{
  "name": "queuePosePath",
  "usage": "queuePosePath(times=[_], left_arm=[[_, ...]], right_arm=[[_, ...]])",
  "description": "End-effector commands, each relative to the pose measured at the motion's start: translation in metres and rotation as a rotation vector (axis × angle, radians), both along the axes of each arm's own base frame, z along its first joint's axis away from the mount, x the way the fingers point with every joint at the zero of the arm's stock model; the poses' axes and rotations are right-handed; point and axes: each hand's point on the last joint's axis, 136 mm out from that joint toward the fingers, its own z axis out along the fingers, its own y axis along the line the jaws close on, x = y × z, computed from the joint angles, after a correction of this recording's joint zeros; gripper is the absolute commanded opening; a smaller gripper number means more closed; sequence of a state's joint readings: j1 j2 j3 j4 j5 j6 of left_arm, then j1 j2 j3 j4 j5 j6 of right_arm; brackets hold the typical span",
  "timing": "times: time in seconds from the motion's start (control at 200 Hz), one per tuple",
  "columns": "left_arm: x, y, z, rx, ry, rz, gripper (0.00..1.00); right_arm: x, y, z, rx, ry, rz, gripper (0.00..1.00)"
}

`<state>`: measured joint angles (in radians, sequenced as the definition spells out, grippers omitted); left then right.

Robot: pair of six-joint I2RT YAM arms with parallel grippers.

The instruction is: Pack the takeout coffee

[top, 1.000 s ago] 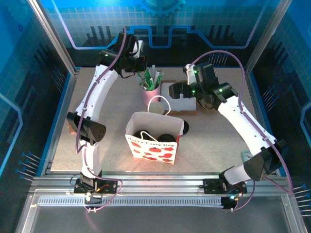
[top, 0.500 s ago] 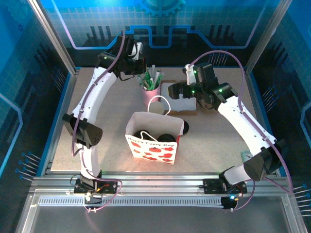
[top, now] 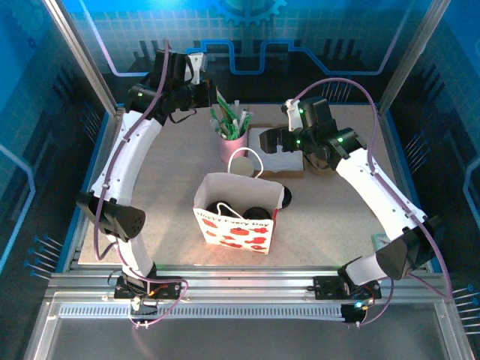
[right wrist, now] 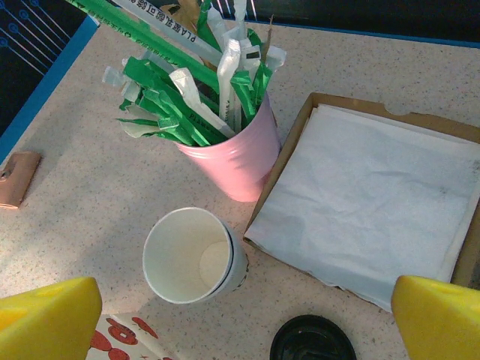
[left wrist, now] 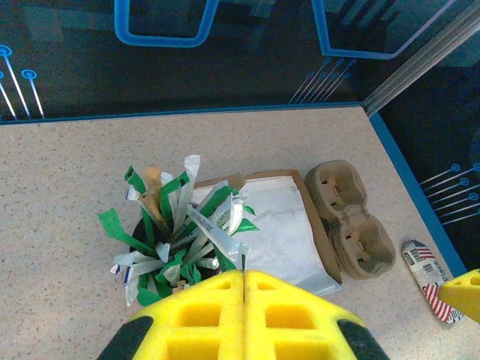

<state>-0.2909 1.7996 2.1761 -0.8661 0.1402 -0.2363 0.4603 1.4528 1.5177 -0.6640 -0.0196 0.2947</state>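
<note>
Keeping the right gripper still above the takeout coffee [right wrist: 193, 255], standing upright and ungripped at lower left of centre in the right wrist view, just beside the pink cup [right wrist: 234, 156].
Hovering above with the right gripper [top: 264, 139] spread wide; holding the left gripper [left wrist: 244, 311] pressed together over the sticks [left wrist: 180, 225]. Risking, on descent, clipping the pink cup, or crushing and tipping the thin paper wall.

A speckled beige tabletop [top: 172, 187] with a blue border fills the centre of the top view. Across the upper frame, dark blue wall panels [top: 322, 34] glow with circuit lines and a gear motif. Aluminium posts [top: 79, 56] slant at both upper corners, and a ribbed metal rail [top: 247, 309] runs along the bottom.
</note>
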Motion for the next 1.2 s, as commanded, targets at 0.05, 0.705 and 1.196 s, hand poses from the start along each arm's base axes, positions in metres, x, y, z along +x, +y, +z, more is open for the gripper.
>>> queuePosePath(times=[0.05,0.705,1.196], left_arm=[[-0.009,0.009,0.038,-0.014,-0.084,-0.003,0.0],[-0.06,0.038,0.107,-0.048,-0.266,-0.015,0.0],[-0.166,0.032,0.176,-0.206,-0.465,-0.176,0.0]], right_arm=[[-0.005,0.004,0.012,0.016,-0.045,0.025,1.0],[-0.005,-0.011,0.034,0.043,-0.125,-0.027,1.0],[-0.004,-0.021,0.036,0.058,-0.138,-0.066,1.0]])
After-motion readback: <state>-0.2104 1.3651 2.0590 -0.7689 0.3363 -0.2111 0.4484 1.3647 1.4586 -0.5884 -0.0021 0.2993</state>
